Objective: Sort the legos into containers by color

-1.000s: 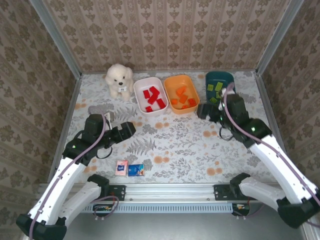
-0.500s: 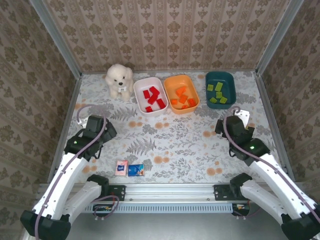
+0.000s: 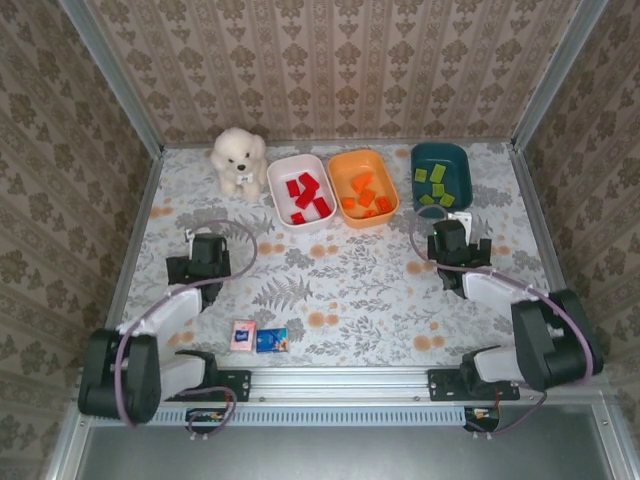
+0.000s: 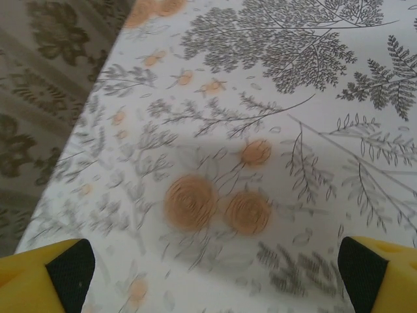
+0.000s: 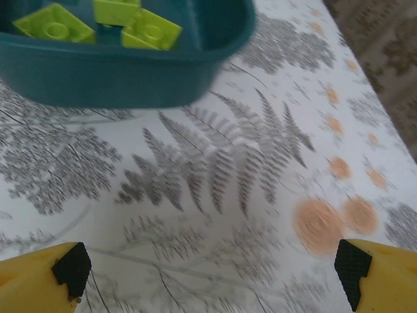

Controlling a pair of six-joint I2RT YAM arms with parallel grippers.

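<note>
Lime legos [image 5: 151, 29], teal container [image 5: 130, 78]

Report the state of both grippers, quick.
Left gripper: open, holding nothing, above the table.
Right gripper: open, holding nothing, near the dark teal tray.

lime legos [image 5: 151, 30] sit in the teal container [image 5: 130, 72], floral tablecloth [image 5: 215, 169] below.

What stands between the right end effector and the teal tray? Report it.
Nothing visible. Bare patterned table lies between the open right end effector and the teal tray, which holds lime legos.
</note>
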